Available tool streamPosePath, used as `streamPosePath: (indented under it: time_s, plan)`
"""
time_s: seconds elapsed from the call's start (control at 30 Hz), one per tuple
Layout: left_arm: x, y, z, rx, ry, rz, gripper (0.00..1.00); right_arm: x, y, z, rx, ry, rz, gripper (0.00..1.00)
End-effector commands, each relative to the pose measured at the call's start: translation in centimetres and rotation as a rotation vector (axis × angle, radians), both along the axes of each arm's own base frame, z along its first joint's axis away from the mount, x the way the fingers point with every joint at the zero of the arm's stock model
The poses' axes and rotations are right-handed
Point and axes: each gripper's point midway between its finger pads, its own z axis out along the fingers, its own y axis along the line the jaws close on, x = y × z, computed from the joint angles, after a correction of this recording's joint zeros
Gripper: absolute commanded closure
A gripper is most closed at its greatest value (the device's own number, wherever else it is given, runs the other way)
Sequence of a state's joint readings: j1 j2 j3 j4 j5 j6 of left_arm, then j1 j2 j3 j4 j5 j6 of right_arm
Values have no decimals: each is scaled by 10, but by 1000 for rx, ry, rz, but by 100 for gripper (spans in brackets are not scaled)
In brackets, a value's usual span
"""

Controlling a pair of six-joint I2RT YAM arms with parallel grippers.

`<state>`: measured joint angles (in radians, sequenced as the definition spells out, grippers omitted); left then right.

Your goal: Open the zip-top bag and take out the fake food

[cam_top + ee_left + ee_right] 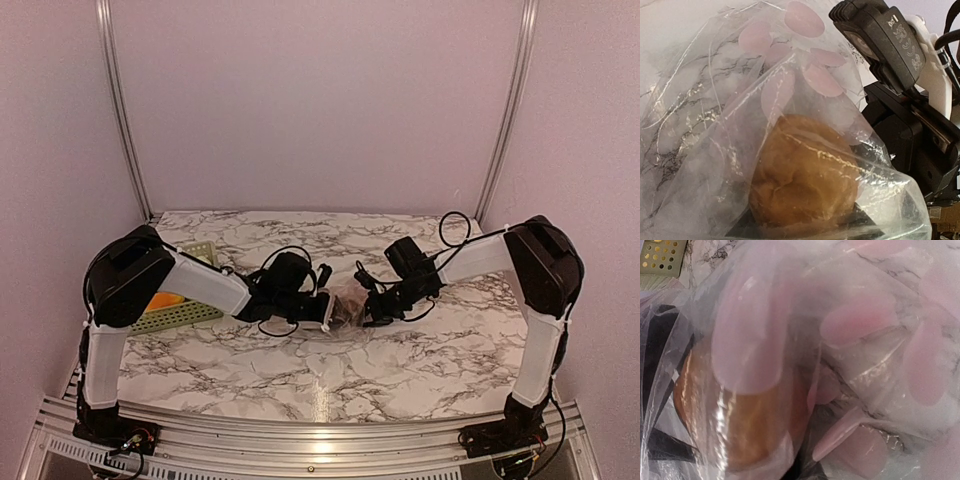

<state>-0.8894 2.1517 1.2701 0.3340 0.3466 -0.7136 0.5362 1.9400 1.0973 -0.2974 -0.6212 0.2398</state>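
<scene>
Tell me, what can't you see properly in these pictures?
Top view: the zip-top bag is too small to show its zip strip, sitting between the left end effector and right end effector.
Left wrist view: crinkly plastic and the brown fake food hide its own fingers.
Right wrist view: blurry plastic hides its fingers.
Top view: the left arm covers part of the green basket.

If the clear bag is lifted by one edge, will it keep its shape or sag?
Probably it sags: the zip-top bag is thin, creased film folding on itself. It may be slippery, being glossy. The brown fake food inside looks rounded, so it could roll to the lowest corner.
</scene>
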Motion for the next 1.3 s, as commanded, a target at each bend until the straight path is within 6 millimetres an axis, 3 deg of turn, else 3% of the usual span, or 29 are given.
streamPosePath:
  time_s: [0.0,0.13,0.4,0.73,0.97,1.07,1.27]
  plan:
    - [-5,22,1,23,8,36,62,-7,-7,-3,-13,22,-25,100]
    - [-13,42,19,-13,-3,53,67,-5,-29,-4,-13,33,-93,100]
    - [-37,74,33,-23,13,33,64,4,-66,-3,-11,41,-203,100]
    - [-65,103,74,-89,-17,4,64,13,-80,-3,-25,37,-255,100]
    - [-68,124,115,-239,-26,66,64,13,-82,-2,-25,33,-256,100]
    - [-53,163,120,-208,-37,243,64,16,-86,4,-16,21,-272,100]
    - [-10,283,131,-103,-34,690,61,19,-85,15,19,4,-277,100]
